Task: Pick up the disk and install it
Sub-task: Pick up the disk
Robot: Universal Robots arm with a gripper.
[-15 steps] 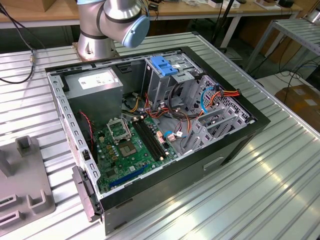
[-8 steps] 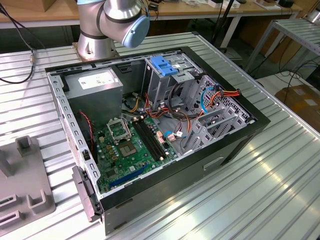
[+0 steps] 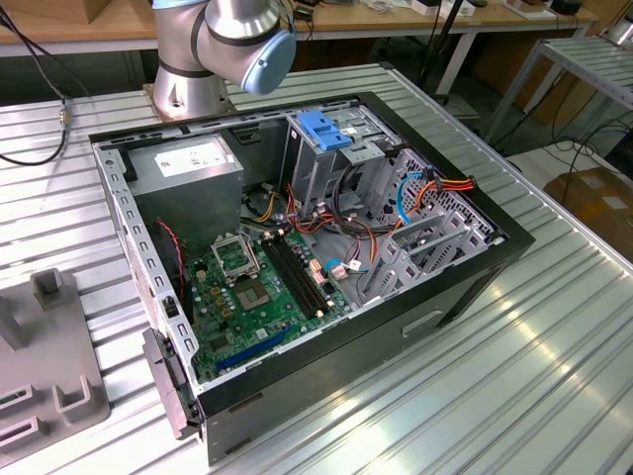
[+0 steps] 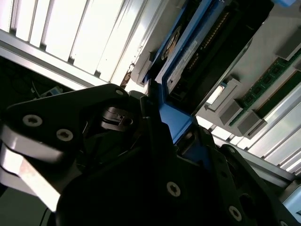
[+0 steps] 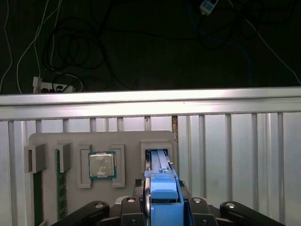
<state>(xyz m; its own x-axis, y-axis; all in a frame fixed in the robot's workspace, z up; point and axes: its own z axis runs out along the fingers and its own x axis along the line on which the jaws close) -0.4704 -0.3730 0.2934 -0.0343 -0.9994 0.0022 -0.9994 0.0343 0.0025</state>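
- Picking up is the step in hand, as I read it. The black 2-fingered gripper [image 5: 163, 202] sits over the flat dark grey hard disk with blue plastic carrier rails [image 5: 160, 162]. The disk stands on edge in a pocket of the grey moulded fixture tray [image 5: 70, 139].
- In both wrist views the jaws lie tight against the 2 faces of the blue carrier. I take them as clamped on the disk rather than standing apart.
- The disk's lower part reaches down into its pocket at 1 end of the tray. I cannot tell whether it is fully seated there or raised a little.
- A square silver processor chip [image 5: 102, 165] lies in the tray pocket next to the disk's. Beyond it, 2 green memory sticks [image 5: 59, 183] stand in slots at the tray's other end.
- In the exterior view the black open computer case [image 3: 326, 381] stands near the tray on the slatted aluminium table [image 3: 495, 376]. Its silver drive cage [image 3: 315, 178], topped by a blue plastic bracket [image 3: 326, 129], lies in the part of the case away from the tray.
- Judging from this, installing is not yet begun.
- Freeing the disk calls for a straight pull in line with the tray's pocket walls and a firm hold on the smooth rails. A tilt could jam the disk or drag the tray.
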